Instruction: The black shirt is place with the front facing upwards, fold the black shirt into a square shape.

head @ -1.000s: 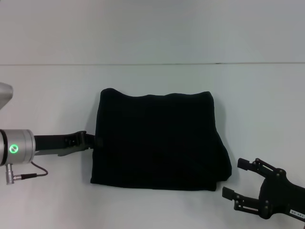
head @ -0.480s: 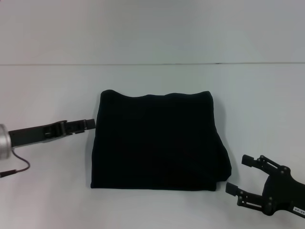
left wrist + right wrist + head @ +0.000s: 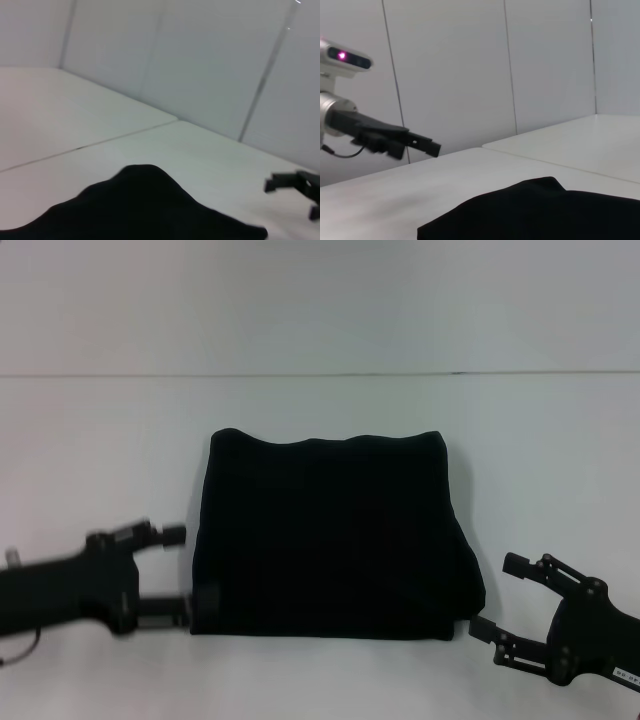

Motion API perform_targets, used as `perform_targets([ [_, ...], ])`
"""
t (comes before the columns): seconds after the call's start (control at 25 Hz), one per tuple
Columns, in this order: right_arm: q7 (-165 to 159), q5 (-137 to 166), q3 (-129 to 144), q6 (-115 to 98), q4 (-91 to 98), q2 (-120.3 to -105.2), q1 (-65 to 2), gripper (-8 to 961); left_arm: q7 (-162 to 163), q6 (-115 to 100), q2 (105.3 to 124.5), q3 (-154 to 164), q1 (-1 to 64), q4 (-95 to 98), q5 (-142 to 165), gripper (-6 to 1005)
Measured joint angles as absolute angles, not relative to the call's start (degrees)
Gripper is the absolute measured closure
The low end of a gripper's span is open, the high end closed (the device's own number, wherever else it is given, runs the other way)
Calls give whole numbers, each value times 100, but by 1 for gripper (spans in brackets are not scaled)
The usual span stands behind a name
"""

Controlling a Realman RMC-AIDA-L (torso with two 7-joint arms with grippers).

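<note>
Head view is showing me the black shirt [image 3: 335, 535] lying folded near-square on the worktop [image 3: 320, 410]; left hand [image 3: 178, 572] and right hand [image 3: 498, 595] are flanking it, both spread and empty, so folding is looking essentially complete.

Shirt [image 3: 335, 540]: plain black, no print visible. Table [image 3: 320, 420]: white. Left gripper [image 3: 178, 572] and right gripper [image 3: 497, 595]: black.

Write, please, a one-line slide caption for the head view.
Folded black shirt on white table, open left gripper and right gripper at its near corners.
</note>
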State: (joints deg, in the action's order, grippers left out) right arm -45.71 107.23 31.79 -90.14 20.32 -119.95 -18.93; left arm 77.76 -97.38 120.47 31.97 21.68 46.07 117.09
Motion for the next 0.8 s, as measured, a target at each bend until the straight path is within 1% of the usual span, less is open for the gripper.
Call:
perform_targets([
  [0.04,-4527,10724,3179,-9014,2005,-11996,-1883,8,7555,-9758,12107,3240,2070,4653,11745,113],
  [0.08,-4478,10726,3179,-9007,1986,-11996,-1871,8,7555,-9758,12107,3240,2070,4653,11745,77],
  [0.12,-4426,10729,3180,-8987,1964,-11996,-1857,8,7075,-9733,12232,3379,1847,4729,11886,41],
  [0.28,-4224,10729,3181,-8735,1805,-11996,-1824,8,6767,-9480,12353,3410,1657,4712,12007,38],
  [0.8,-4065,10746,3196,-8345,1679,-12005,-1857,8,6719,-9232,12378,3384,1623,4562,11991,38],
])
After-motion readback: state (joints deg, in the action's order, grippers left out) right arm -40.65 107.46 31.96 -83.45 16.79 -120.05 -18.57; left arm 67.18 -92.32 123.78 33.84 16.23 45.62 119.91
